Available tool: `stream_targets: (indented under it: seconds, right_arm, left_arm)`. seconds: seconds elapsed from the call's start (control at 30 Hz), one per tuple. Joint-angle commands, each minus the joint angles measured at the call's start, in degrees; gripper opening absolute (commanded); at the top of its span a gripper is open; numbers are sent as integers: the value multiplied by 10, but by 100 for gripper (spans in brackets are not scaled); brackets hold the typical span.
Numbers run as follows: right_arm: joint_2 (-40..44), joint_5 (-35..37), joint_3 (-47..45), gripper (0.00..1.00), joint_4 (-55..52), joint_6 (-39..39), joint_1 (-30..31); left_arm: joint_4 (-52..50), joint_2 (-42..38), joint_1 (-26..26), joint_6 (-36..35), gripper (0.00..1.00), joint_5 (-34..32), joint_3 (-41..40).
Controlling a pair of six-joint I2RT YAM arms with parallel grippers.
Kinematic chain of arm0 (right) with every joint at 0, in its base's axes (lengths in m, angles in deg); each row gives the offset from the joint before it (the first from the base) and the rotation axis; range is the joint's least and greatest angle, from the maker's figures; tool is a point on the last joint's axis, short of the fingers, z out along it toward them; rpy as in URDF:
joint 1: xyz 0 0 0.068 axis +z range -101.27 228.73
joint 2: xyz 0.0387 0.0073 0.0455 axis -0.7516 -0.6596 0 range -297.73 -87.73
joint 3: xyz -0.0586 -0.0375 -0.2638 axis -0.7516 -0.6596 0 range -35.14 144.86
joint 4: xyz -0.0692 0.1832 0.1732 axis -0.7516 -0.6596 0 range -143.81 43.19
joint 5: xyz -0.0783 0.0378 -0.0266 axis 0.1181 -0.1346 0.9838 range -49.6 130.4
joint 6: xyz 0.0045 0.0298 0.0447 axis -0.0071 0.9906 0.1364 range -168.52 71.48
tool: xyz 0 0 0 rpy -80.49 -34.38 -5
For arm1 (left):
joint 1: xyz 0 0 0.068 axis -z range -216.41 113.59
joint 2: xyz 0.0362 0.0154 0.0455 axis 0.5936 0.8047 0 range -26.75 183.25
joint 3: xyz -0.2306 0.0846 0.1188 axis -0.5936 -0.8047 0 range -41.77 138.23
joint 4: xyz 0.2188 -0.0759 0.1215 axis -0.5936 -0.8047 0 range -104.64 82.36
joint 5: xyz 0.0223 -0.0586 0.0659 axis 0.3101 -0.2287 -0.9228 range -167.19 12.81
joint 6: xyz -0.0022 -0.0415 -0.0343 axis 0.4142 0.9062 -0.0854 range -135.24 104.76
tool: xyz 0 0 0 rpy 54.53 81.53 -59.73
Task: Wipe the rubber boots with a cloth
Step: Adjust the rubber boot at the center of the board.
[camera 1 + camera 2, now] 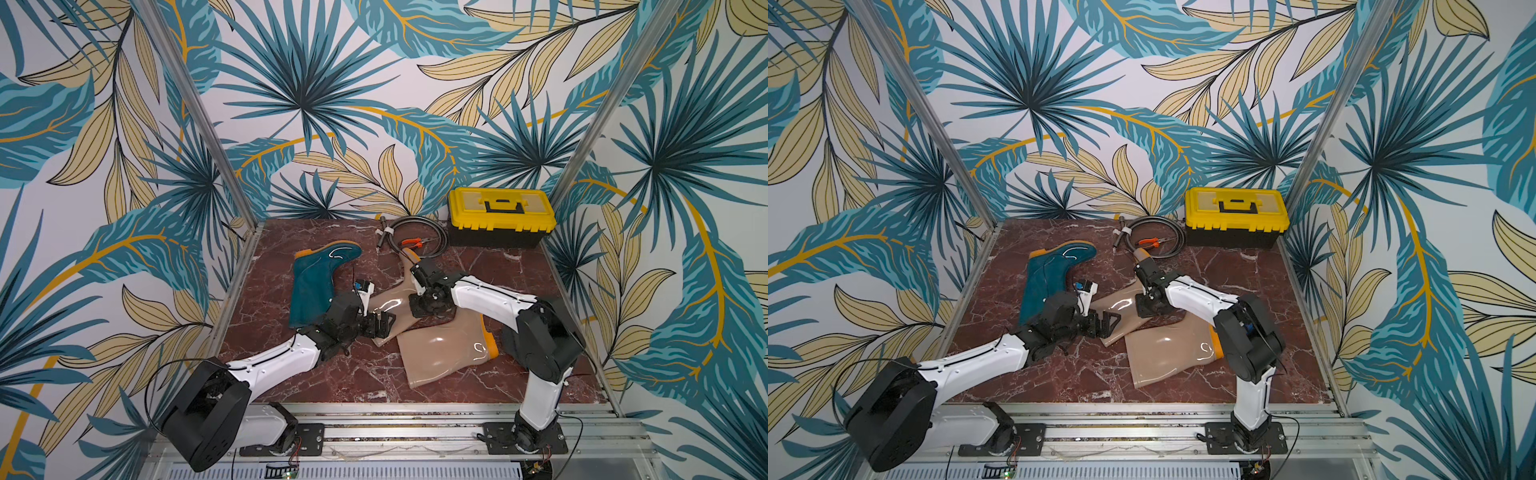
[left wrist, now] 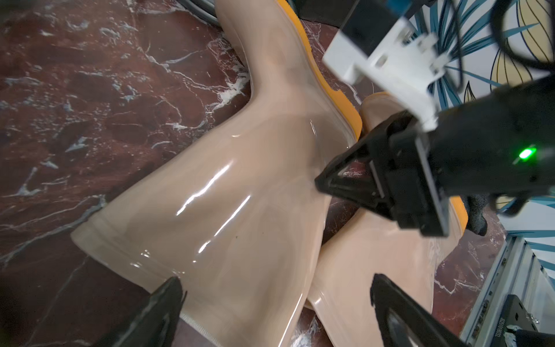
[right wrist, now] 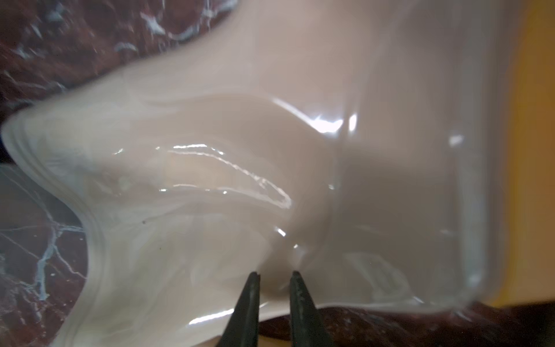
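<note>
Three rubber boots lie on the marble table. The dark teal boot (image 1: pixel 316 282) (image 1: pixel 1050 278) is at the left. Two glossy beige ones overlap mid-table: the far beige boot (image 1: pixel 388 305) (image 2: pixel 240 180) (image 3: pixel 210 180) and the near beige boot (image 1: pixel 440 353) (image 2: pixel 375 255) with its orange sole. My right gripper (image 1: pixel 417 309) (image 3: pixel 274 275) is closing at the edge of the far beige boot near its ankle. My left gripper (image 1: pixel 384 325) (image 2: pixel 276 297) stands open, its fingers straddling that boot's shaft end. The cloth lies by the near boot's sole, partly behind my right arm.
At the back right stands a yellow-and-black toolbox (image 1: pixel 500 216). Beside it lie a coiled hose (image 1: pixel 415 237) and orange pliers (image 1: pixel 411 244). Aluminium posts and a front rail (image 1: pixel 415 424) frame the red marble tabletop (image 1: pixel 291 374).
</note>
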Motion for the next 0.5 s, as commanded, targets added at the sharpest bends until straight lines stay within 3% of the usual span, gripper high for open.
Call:
stream_targets:
  seconds: [0.0,0.27,0.47]
  right_arm:
    - [16,-28,-13,19,-42,-11,18]
    - [82,36,-75,16,-66,8,42]
    - [1,27,-46,14,-63,22,43]
  left_arm:
    - [-7,-6,-17,9,100,16,0]
    - [-7,10,-40,10,95,59,8]
    - [-7,24,-42,27,93,67,8]
